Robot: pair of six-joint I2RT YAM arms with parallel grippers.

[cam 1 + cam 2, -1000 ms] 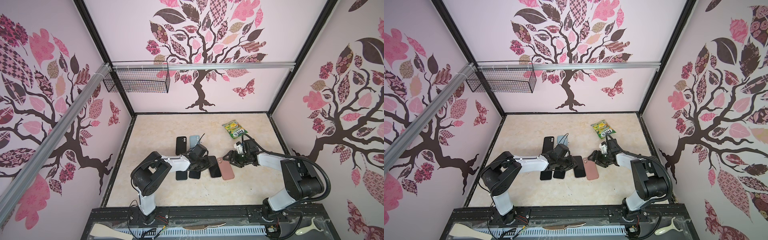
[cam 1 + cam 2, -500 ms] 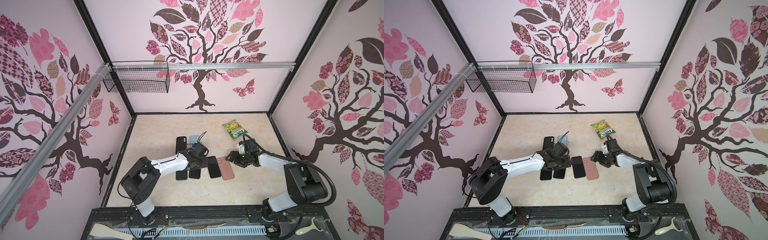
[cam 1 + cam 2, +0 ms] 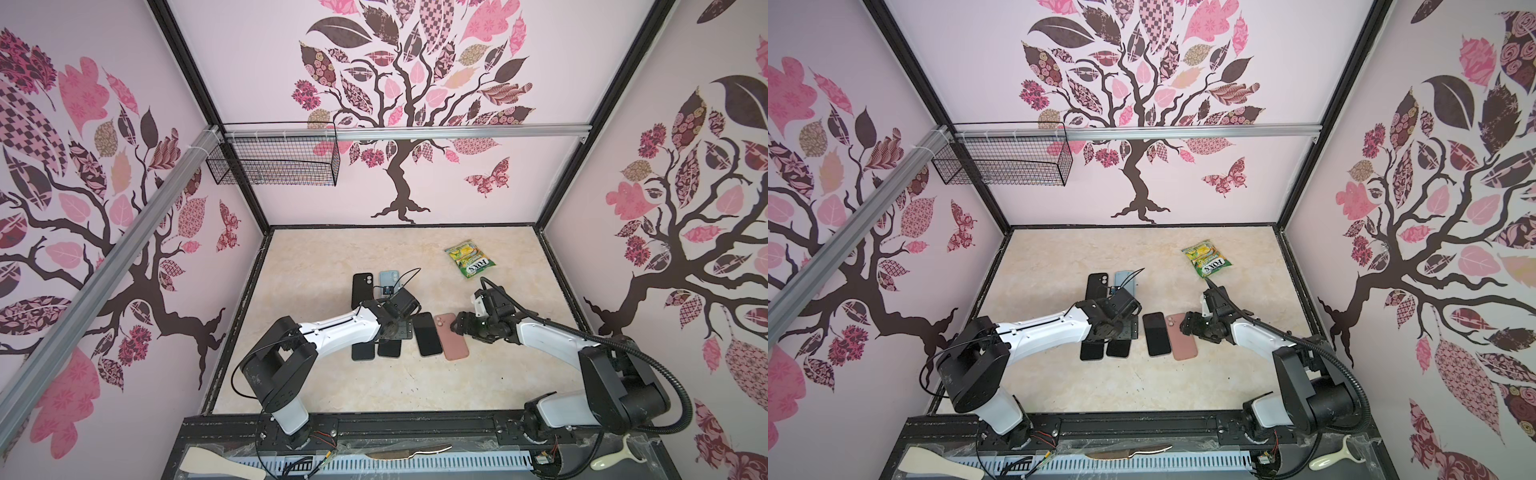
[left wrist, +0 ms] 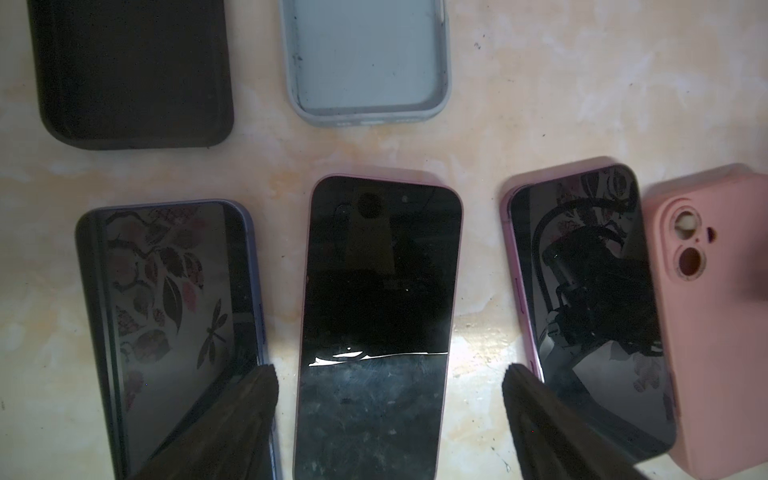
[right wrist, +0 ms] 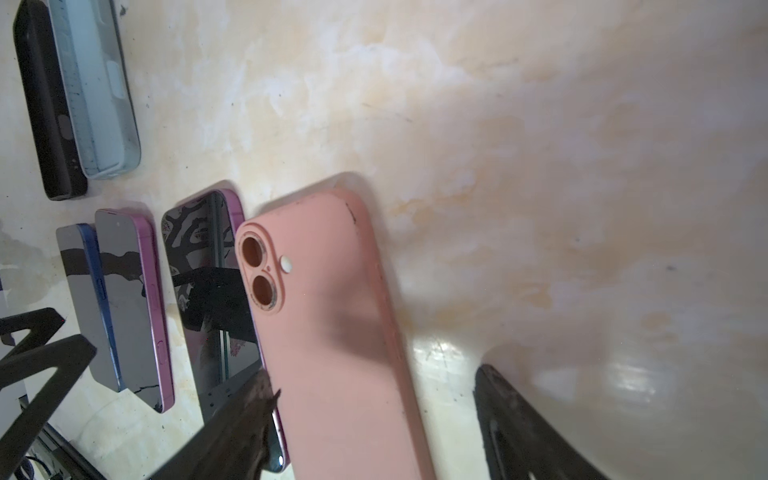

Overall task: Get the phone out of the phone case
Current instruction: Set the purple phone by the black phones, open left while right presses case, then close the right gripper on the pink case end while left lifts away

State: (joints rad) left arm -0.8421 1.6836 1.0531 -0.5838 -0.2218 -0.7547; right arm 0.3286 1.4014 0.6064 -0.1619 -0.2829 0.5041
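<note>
The left end effector (image 4: 388,376) is hanging with its jaws spread wide, one dark finger (image 4: 245,411) on each side of a pink-rimmed phone (image 4: 380,316), and it is gripping nothing. That phone is lying screen up on the worktop (image 4: 582,104), its glass dark and smeared at the near end. A blue-rimmed phone (image 4: 166,316) and a purple-rimmed phone (image 4: 590,307) are lying on either side of it, both mirroring the wall pattern. Beyond them a black case (image 4: 133,70) and a grey-blue case (image 4: 365,62) are running off the frame edge.

The right end effector (image 5: 374,399) is also standing open, straddling the pink phone case (image 5: 332,332). The case is lying back up just beside the purple-rimmed phone, scuffed along one edge, with two round camera holes and a small pale dot. Whether a phone is sitting inside it cannot be told. In both top views the left arm (image 3: 332,328) is covering the far ends of the two leftmost phones.
</note>
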